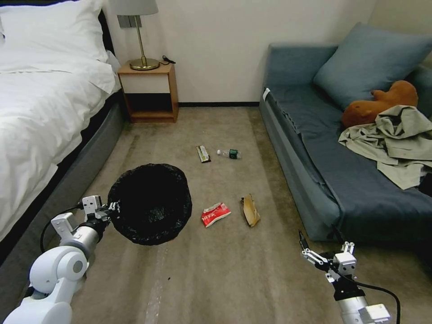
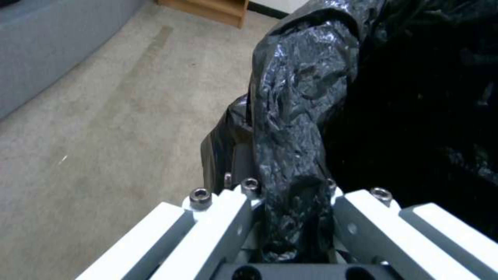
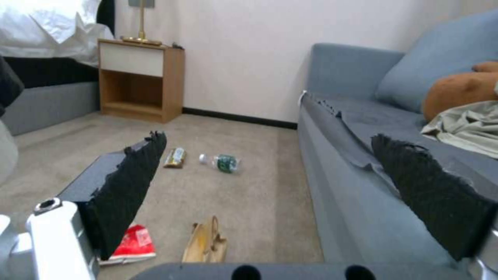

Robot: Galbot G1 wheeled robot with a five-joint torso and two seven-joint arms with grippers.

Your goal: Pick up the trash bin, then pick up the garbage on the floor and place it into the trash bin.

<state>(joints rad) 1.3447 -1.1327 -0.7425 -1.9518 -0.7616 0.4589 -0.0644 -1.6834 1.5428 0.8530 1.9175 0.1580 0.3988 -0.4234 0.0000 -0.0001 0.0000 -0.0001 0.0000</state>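
Four garbage pieces lie on the carpet at frame centre. Left gripper, lower left, clamps the trash bin rim, bin lifted; right gripper, lower right, spread wide, holding nothing.

Beige carpet is covering the floor. A white bed is lying left, a wooden nightstand with 1 brass lamp is standing far, and a blue sofa is sitting right.

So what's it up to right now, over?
Left gripper clamped on trash bin rim, bin held up. Right gripper open, empty, by the sofa. All four garbage pieces on the carpet; nothing blocking them.
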